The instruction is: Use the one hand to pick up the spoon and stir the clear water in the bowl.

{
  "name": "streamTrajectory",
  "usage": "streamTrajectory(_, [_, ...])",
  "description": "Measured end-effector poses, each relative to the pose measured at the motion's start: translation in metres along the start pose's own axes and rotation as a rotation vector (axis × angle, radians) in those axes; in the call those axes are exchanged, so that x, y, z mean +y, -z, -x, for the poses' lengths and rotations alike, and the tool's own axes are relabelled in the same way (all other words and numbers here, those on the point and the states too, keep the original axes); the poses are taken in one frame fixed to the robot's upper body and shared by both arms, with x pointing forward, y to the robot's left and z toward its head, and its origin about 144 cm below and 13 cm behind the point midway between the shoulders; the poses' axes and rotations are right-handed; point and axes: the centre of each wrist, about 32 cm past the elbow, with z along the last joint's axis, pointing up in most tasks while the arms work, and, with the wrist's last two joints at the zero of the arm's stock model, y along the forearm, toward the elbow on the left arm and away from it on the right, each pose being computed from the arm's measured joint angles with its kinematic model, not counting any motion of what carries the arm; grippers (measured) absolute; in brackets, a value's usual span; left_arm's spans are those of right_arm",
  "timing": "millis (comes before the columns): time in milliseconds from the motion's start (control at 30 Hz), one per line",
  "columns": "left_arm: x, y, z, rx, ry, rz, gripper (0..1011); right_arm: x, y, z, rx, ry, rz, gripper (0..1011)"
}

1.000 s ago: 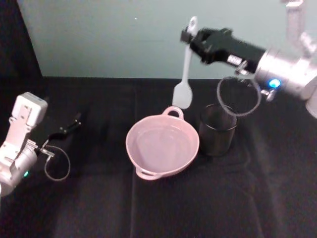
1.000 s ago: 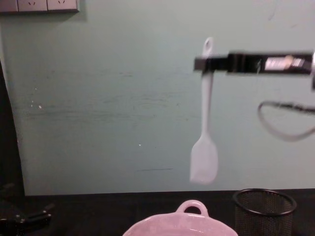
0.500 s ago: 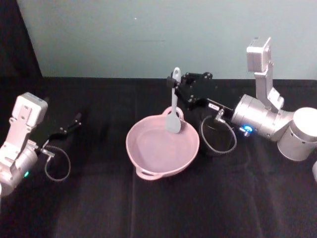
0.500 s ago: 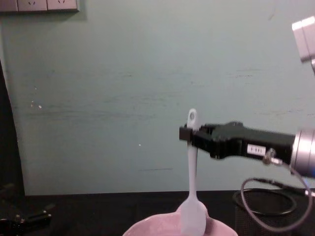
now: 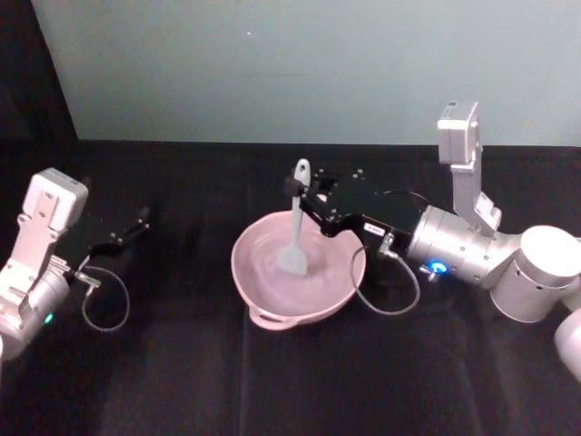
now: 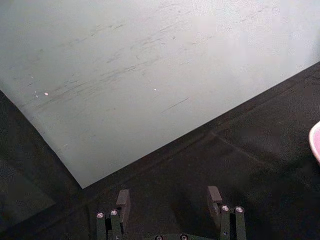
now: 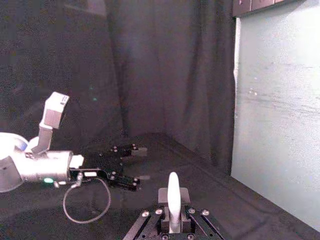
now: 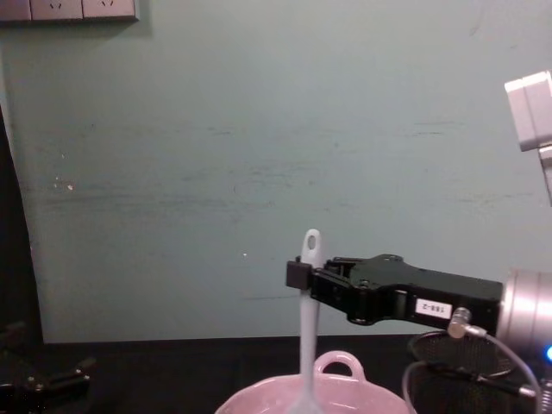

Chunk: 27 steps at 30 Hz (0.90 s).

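Lowered since the prior frame: my right gripper (image 5: 295, 189) has carried the spoon (image 5: 295, 227) down into the bowl, where before its blade hung at the far rim. Wall (image 5: 227, 73): pale green. Worktop (image 5: 182, 363): covered in black cloth. Bowl (image 5: 250, 291): pale pink, glossy, loop handle on the near rim, holding rippled clear water (image 5: 263, 263) and the spoon's blade. Right jaws closed on the upper handle, just below its hole. Spoon is white, slim and upright. My left gripper (image 5: 136, 222) lies parked low at the left, jaws open.
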Motion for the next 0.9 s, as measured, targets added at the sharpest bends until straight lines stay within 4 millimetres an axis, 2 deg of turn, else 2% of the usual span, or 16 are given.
streamTrajectory(267, [0.0,0.0,0.0,0.0,0.0,0.0,1011,0.018,0.009,0.002,0.015,0.0,-0.027,118])
streamTrajectory(500, [0.0,0.0,0.0,0.0,0.0,0.0,1011,0.032,0.019,-0.002,-0.077,0.102,-0.051,119])
streamTrajectory(733, [0.0,0.0,0.0,0.0,0.0,0.0,1011,0.025,0.019,-0.01,-0.153,0.186,-0.044,118])
streamTrajectory(900, [0.0,0.0,0.0,0.0,0.0,0.0,1011,0.007,0.011,-0.009,-0.171,0.181,-0.029,118])
